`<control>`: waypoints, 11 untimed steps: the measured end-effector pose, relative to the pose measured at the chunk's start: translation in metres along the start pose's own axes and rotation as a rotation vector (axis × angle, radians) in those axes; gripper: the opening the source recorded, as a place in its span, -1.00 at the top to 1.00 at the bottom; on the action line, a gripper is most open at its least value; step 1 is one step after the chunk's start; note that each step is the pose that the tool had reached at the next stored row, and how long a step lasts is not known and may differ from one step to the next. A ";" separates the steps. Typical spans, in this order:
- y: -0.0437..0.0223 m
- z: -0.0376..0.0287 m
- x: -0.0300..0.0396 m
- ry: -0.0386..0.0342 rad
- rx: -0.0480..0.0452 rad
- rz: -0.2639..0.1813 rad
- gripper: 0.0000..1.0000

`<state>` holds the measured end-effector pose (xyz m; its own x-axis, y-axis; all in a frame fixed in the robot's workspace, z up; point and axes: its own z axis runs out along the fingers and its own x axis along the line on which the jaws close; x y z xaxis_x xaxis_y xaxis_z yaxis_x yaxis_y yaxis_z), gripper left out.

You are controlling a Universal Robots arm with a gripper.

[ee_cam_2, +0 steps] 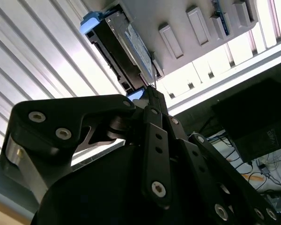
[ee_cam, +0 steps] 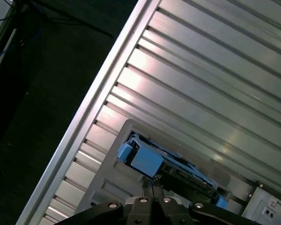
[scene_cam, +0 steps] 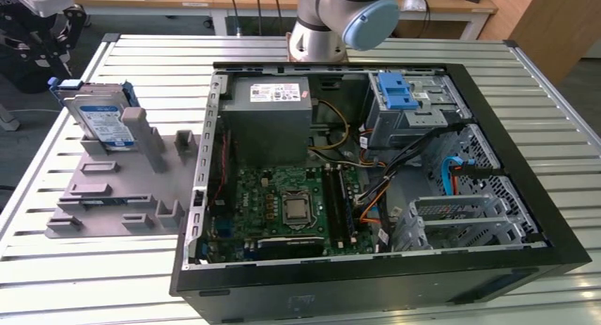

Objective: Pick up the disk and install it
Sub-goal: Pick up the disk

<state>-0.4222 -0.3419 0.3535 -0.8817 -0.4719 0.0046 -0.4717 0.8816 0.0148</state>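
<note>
The disk (scene_cam: 98,116) is standing on edge, leaning back slightly, in a slot of a grey holder (scene_cam: 112,198). The holder is lying on the slatted metal table (scene_cam: 84,276) just beside the computer case (scene_cam: 376,286), on the exterior view's left of the case. The disk is occupying the holder's outer corner, away from the case wall and level with the end of the case nearest the arm's base (scene_cam: 329,19). Its blue frame is showing along its upper edge, and its white-and-blue label is facing the exterior camera. In that view the disk is standing free in its slot.

In both wrist views the gripper (ee_cam_2: 149,90) (ee_cam: 152,186) is hanging outside the case, pointing toward the disk and apart from it. Its two black fingers (ee_cam_2: 155,140) are pressing together tip to tip, clenched on nothing. The blue frame corner and the holder's grey plate are lying just past the fingertips.

The case is lying on its side with its interior showing. A grey box (scene_cam: 267,117) with a white sticker is sitting at the end of the case nearest the arm's base. A green circuit board (scene_cam: 291,205) is lying next to that box, toward the opposite end of the case. A small blue latch (scene_cam: 398,94) is sitting on a metal cage (scene_cam: 423,117) in the case's corner on the exterior view's right of the grey box. Orange, black and blue cables (scene_cam: 451,171) are running through the case beside the board.
</note>
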 end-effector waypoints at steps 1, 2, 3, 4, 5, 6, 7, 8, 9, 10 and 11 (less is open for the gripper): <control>0.0000 0.0000 0.0000 0.0001 0.0000 -0.007 0.79; 0.0000 0.0000 0.0000 0.0002 0.0001 -0.014 0.79; 0.0000 0.0000 0.0000 0.0003 0.0001 -0.021 0.79; 0.0000 0.0000 0.0000 0.0004 0.0002 -0.028 0.79; 0.0000 0.0000 0.0000 0.0005 0.0001 -0.035 0.79; 0.0000 0.0000 0.0000 0.0006 0.0002 -0.041 0.79; 0.0000 0.0000 0.0000 0.0007 0.0002 -0.049 0.79; 0.0000 0.0000 0.0000 0.0008 0.0003 -0.055 0.79; 0.0000 0.0000 0.0000 0.0010 0.0002 -0.062 0.79; 0.0000 0.0000 0.0000 0.0010 0.0003 -0.069 0.79; 0.0000 0.0000 0.0000 0.0012 0.0003 -0.076 0.79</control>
<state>-0.4222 -0.3419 0.3535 -0.8431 -0.5377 0.0046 -0.5376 0.8431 0.0149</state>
